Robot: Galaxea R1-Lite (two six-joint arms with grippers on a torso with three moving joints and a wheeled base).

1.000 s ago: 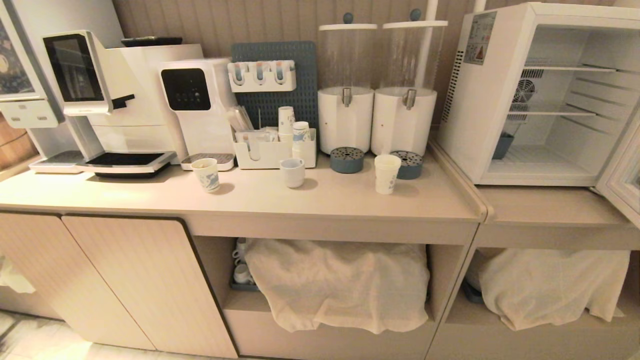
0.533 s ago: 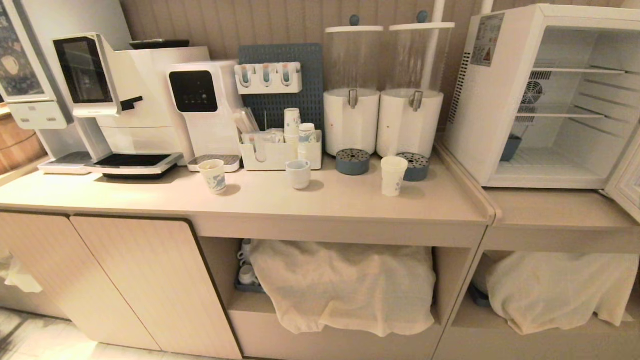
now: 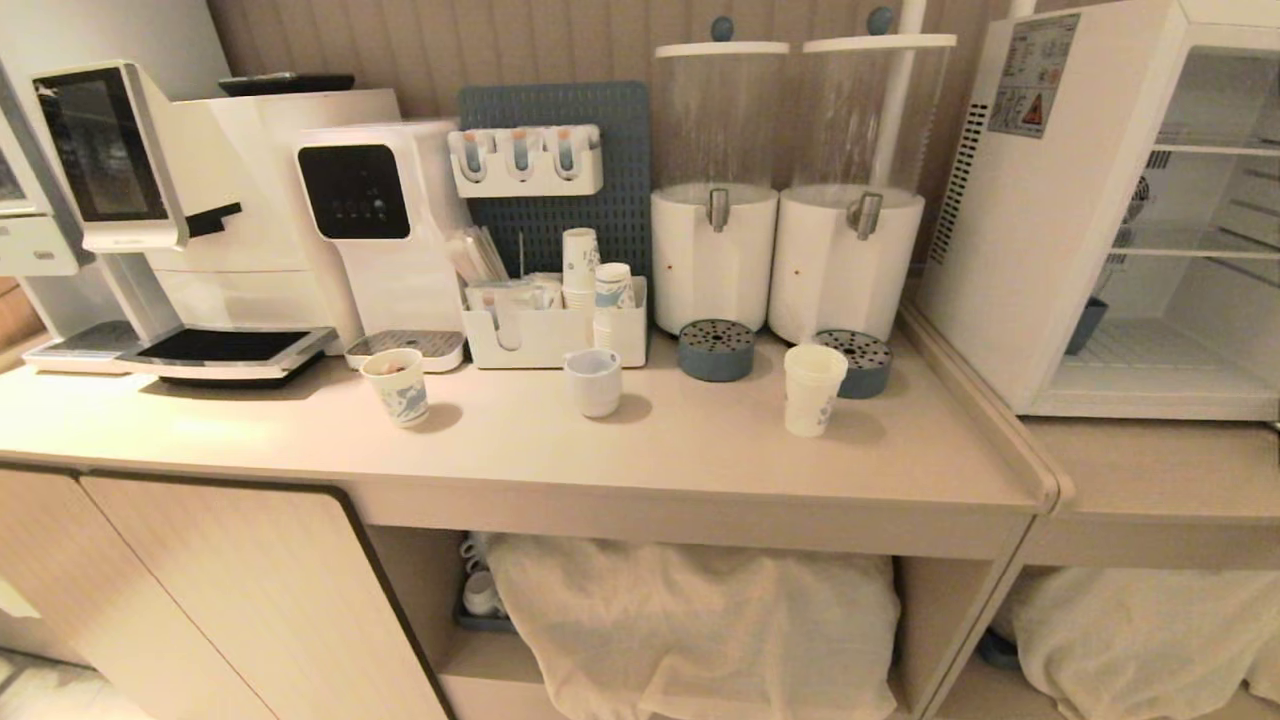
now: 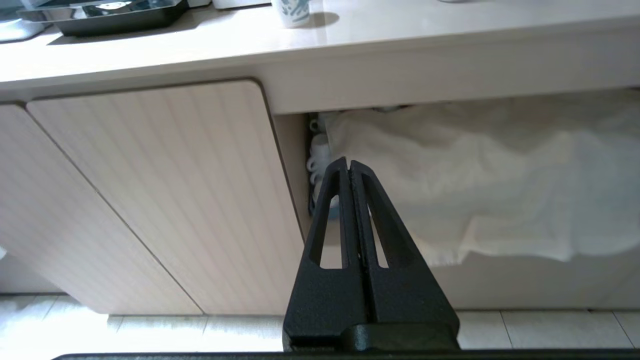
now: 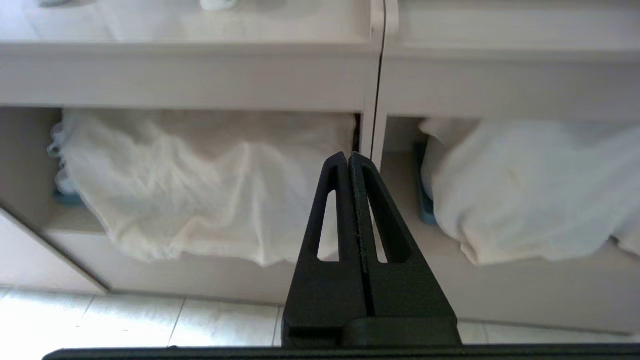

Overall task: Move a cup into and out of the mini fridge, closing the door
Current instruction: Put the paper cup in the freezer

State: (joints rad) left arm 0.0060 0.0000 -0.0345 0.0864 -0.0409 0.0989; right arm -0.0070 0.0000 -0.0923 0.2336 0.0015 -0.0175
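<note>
Beige worktop (image 3: pixel 520 450) ahead, I'd approach squarely toward the tall blue-patterned white paper cup (image 3: pixel 812 388), both pincers (image 4: pixel 349 167) (image 5: pixel 348 161) shut and empty.

The counter (image 3: pixel 620 440) has a smooth, pale, satin top, and the cabinet door (image 4: pixel 165 200) below it shows a fine light wood grain. The cup (image 3: pixel 812 388) looks like matt printed paper, the mug (image 3: pixel 594 381) like glossy ceramic. The mini fridge (image 3: pixel 1040 220) has a smooth white shell and thin wire shelves inside. Soft, wrinkled white cloth (image 5: pixel 210 185) drapes the lower shelves. Both dispensers (image 3: pixel 718 180) pair clear glossy tanks with white bases. The left gripper (image 4: pixel 349 167) and right gripper (image 5: pixel 348 160) are matt, grainy black plastic.
</note>
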